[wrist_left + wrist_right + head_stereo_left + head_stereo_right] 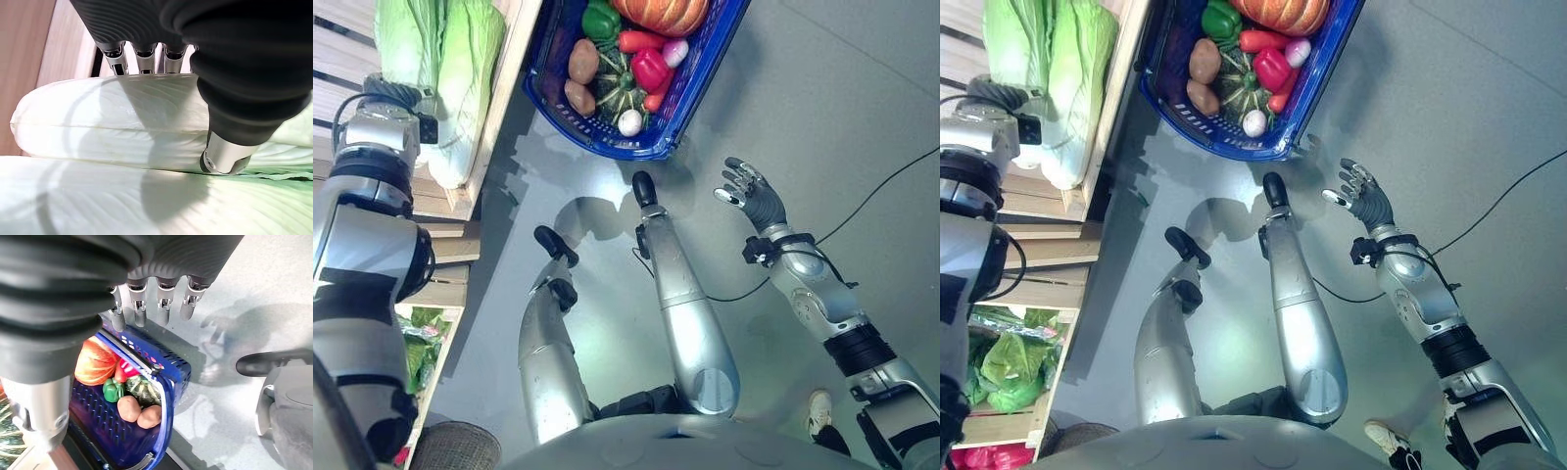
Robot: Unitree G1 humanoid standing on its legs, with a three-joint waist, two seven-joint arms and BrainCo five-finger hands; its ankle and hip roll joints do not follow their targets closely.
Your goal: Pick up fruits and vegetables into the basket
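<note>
Left wrist view: left hand [215, 98] reaches over napa cabbage [112, 122] on wooden shelf [499, 88], grip unclear (fingers hidden behind it); right hand [751, 196] spread, empty, beside blue basket [700, 83] awaiting produce.

A blue basket [607, 137] on the floor, just beyond the open right hand [749, 194], holds pumpkin, peppers and potatoes. Pale green cabbages [460, 78] lie under the left hand [225, 156].
</note>
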